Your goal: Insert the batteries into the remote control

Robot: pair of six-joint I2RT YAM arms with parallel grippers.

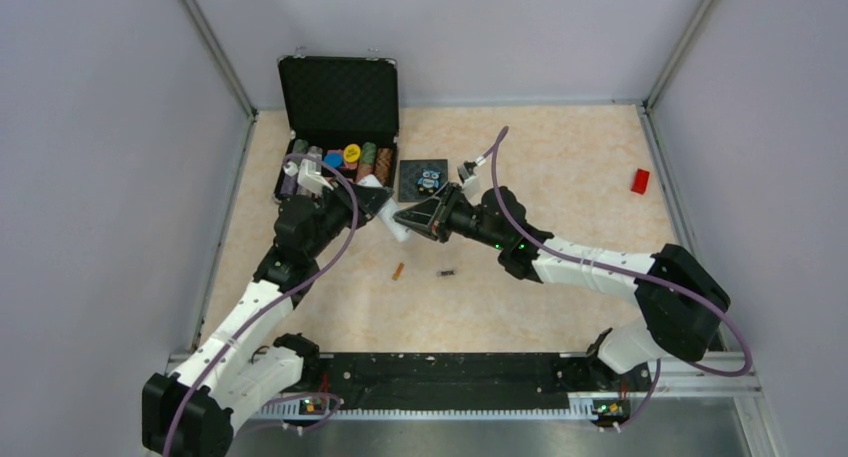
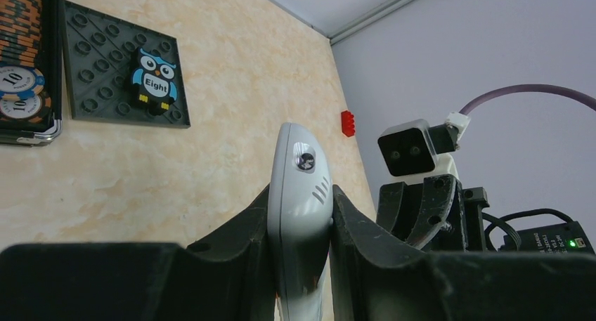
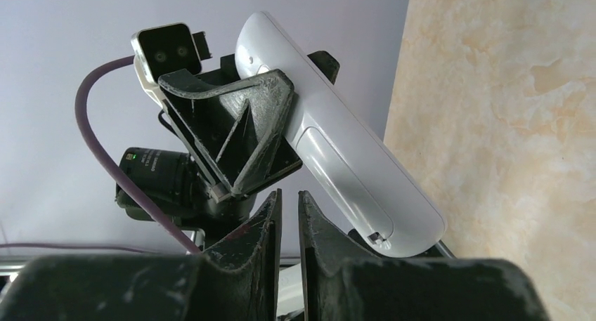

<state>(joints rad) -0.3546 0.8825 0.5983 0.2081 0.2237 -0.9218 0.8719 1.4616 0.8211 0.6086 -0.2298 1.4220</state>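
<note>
The white remote control point(image 2: 301, 194) stands on edge, clamped between my left gripper's point(image 2: 301, 265) fingers. In the top view the left gripper point(image 1: 380, 203) holds the remote point(image 1: 398, 229) above the table in front of the owl tile. In the right wrist view the remote's point(image 3: 344, 152) smooth back with its battery cover faces me. My right gripper point(image 3: 289, 194) is nearly closed with nothing between its jaws, its tips just beside the remote's lower end point(image 1: 402, 217). The orange-copper battery point(image 1: 398, 272) and the dark battery point(image 1: 446, 273) lie on the table nearer the bases.
A dark tile with an owl picture point(image 1: 424, 180) lies behind the grippers. An open black case point(image 1: 338, 102) with poker chips stands at the back left. A small red block point(image 1: 640, 181) lies at the far right. Grey walls enclose the table.
</note>
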